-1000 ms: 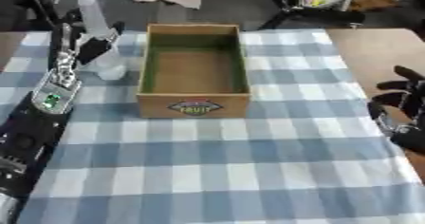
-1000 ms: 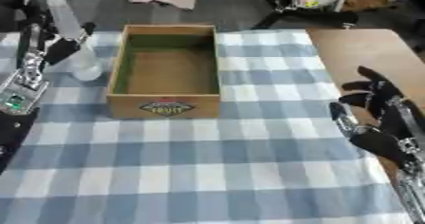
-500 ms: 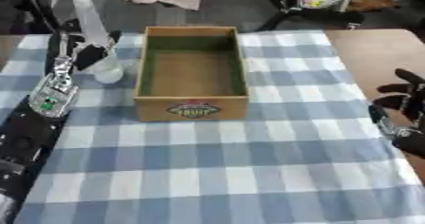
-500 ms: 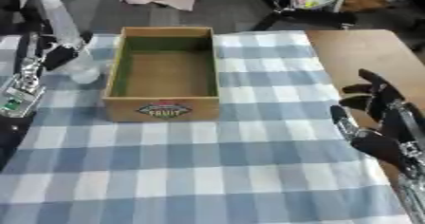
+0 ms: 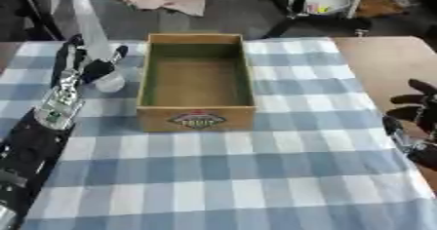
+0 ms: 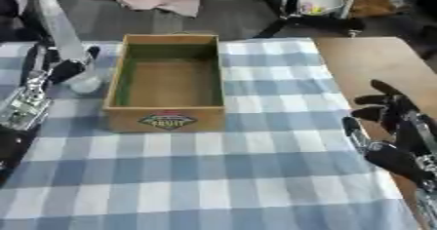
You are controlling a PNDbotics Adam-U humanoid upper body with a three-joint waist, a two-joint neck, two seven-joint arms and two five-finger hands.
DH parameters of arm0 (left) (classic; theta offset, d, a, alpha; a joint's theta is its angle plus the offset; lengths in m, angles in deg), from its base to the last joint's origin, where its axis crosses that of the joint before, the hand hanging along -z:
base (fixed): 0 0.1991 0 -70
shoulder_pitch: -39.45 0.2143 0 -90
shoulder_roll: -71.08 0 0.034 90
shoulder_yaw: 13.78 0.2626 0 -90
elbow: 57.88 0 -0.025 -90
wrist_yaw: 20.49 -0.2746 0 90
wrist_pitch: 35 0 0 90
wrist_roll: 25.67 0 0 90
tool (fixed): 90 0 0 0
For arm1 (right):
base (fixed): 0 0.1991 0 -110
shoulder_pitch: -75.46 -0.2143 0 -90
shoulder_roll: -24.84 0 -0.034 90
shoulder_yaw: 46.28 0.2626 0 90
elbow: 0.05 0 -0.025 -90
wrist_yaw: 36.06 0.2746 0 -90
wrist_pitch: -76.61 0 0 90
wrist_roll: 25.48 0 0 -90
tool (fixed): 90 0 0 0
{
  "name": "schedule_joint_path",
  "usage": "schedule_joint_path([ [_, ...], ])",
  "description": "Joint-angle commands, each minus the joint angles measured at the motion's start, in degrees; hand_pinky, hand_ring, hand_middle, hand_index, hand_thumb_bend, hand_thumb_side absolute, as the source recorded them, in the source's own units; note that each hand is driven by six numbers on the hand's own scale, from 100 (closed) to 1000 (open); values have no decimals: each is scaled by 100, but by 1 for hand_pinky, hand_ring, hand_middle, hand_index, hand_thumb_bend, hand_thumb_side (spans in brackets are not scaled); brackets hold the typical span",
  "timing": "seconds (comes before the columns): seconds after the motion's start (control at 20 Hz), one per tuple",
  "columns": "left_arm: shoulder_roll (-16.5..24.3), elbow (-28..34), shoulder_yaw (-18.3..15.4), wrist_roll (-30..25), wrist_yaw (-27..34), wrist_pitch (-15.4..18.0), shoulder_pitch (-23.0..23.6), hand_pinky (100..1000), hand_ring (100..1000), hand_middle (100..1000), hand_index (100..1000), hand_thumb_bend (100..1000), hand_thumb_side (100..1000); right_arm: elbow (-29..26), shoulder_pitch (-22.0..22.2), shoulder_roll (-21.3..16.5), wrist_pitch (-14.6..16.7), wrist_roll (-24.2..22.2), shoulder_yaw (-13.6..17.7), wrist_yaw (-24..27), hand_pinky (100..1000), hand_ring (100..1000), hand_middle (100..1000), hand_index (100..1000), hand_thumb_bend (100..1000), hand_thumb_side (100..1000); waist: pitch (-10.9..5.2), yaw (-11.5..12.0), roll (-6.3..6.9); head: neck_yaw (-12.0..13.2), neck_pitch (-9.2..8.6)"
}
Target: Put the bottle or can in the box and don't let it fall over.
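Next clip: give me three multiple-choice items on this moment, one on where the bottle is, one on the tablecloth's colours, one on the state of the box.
1. Where is the clear bottle?
A. inside the box
B. left of the box, at the left hand
C. by the right hand

2. What colours is the tablecloth?
A. blue and white check
B. plain red
C. green stripes

3. What is in the wooden box?
A. a can
B. a cloth
C. nothing

Answers: 1 B, the bottle stands outside the box's left wall with the left hand around it. 2 A, checked squares cover the table. 3 C, its bare floor shows. The right hand rests open at the right edge.
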Motion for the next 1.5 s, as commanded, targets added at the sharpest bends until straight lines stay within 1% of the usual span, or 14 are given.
schedule_joint_path([
  [0.05, 147, 43, -30, -11, -43, 24, -146, 855, 731, 650, 809, 414, 249, -88, -79, -83, 10, -21, 17, 45, 803, 683, 711, 949, 274, 169, -78, -7, -1, 25, -82],
  [0.2, 144, 47, -31, -19, -23, 11, -138, 851, 714, 559, 748, 285, 102, -85, -76, -82, 12, -23, 20, 45, 803, 683, 711, 949, 272, 169, -87, 1, 2, 23, -77],
  [0.35, 139, 58, -25, -78, 26, 5, -128, 849, 698, 473, 674, 157, 100, -79, -69, -75, 13, -21, 27, 44, 803, 682, 711, 949, 271, 169, -97, 10, 1, 19, -81],
  [0.45, 136, 62, -24, -104, 40, -5, -121, 848, 687, 429, 626, 109, 100, -75, -60, -70, 15, -21, 30, 44, 803, 682, 711, 949, 269, 169, -104, 14, -1, 17, -83],
  [0.5, 131, 62, -27, -103, 49, -12, -117, 846, 665, 375, 568, 100, 100, -73, -55, -68, 16, -21, 32, 44, 803, 682, 711, 949, 269, 169, -108, 14, -4, 16, -82],
  [0.55, 127, 64, -30, -93, 62, -16, -113, 846, 665, 375, 568, 100, 100, -72, -52, -65, 18, -20, 34, 45, 803, 682, 711, 949, 269, 169, -111, 15, -6, 14, -82],
  [0.6, 123, 65, -35, -77, 86, -21, -107, 842, 631, 304, 492, 100, 100, -71, -50, -63, 19, -19, 37, 45, 803, 682, 711, 949, 268, 170, -115, 15, -11, 13, -81],
  [0.65, 118, 71, -41, -56, 128, -22, -99, 841, 620, 276, 464, 100, 100, -70, -48, -61, 20, -18, 39, 45, 803, 683, 711, 949, 268, 170, -118, 15, -14, 13, -81],
  [0.8, 121, 155, -45, -29, 324, 0, -65, 841, 608, 232, 420, 100, 100, -67, -46, -60, 21, -16, 46, 42, 803, 683, 711, 949, 266, 170, -126, 21, -24, 9, -81],
  [0.9, 160, 311, -43, -25, 491, 34, -37, 840, 605, 218, 406, 100, 100, -64, -43, -63, 21, -9, 57, 39, 804, 683, 712, 950, 265, 171, -134, 31, -27, 6, -78],
  [1.05, 269, 725, -30, -8, 775, 70, 19, 840, 604, 212, 397, 100, 100, -63, -25, -68, 24, 5, 78, 31, 804, 683, 712, 950, 264, 171, -160, 69, -29, -2, -58],
  [1.3, 467, 1745, 29, -37, 1343, 97, 129, 835, 606, 210, 391, 100, 100, -62, 27, -84, 30, 38, 121, 14, 805, 683, 712, 950, 261, 173, -237, 183, -18, -37, 1],
  [1.5, 522, 2476, 181, -171, 1682, -11, 165, 834, 614, 220, 397, 100, 100, -61, 45, -88, 34, 45, 133, 0, 805, 683, 712, 950, 259, 174, -294, 239, -10, -71, 26],
])
